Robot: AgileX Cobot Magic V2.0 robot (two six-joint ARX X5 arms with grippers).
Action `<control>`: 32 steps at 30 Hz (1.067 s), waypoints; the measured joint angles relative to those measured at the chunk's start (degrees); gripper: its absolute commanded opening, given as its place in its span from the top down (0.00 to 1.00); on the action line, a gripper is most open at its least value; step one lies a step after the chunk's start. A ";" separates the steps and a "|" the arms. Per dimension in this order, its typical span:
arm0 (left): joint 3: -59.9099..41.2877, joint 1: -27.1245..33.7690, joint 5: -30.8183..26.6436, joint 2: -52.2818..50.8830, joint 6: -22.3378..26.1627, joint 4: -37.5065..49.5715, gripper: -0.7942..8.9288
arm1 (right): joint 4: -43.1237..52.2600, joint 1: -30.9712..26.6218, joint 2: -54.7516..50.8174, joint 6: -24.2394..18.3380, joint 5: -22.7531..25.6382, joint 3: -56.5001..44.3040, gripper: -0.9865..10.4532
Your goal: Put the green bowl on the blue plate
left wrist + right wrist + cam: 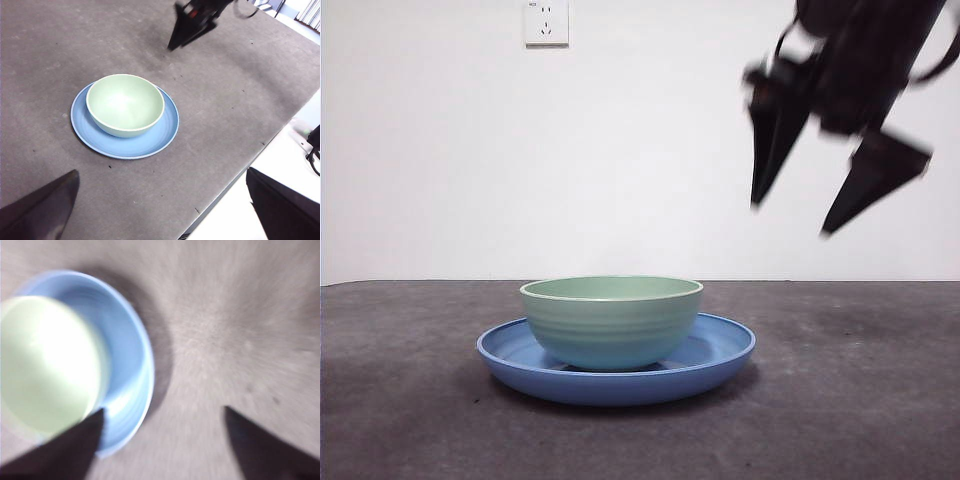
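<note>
Looks like robot test lab or plain indoor workroom, not home. Bare white wall behind counter, single white power socket high on it. Counter covered in dark grey felt-like mat, lightly scuffed and speckled. Beyond counter's edge, pale floor with black cable lying on it. No furnishings or decoration visible.

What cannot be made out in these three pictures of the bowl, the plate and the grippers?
- Front view: the glossy mint-green ridged bowl hides the wide glossy blue plate's centre.
- Right wrist view: motion blur smears everything; the bowl is cut off by the edge.
- Left wrist view: left gripper jaws cropped; right gripper blurred.
</note>
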 measured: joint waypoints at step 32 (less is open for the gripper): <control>0.00 0.00 0.00 0.00 0.00 0.00 0.37 | -6.73 6.43 -68.30 -3.69 3.76 -26.56 0.43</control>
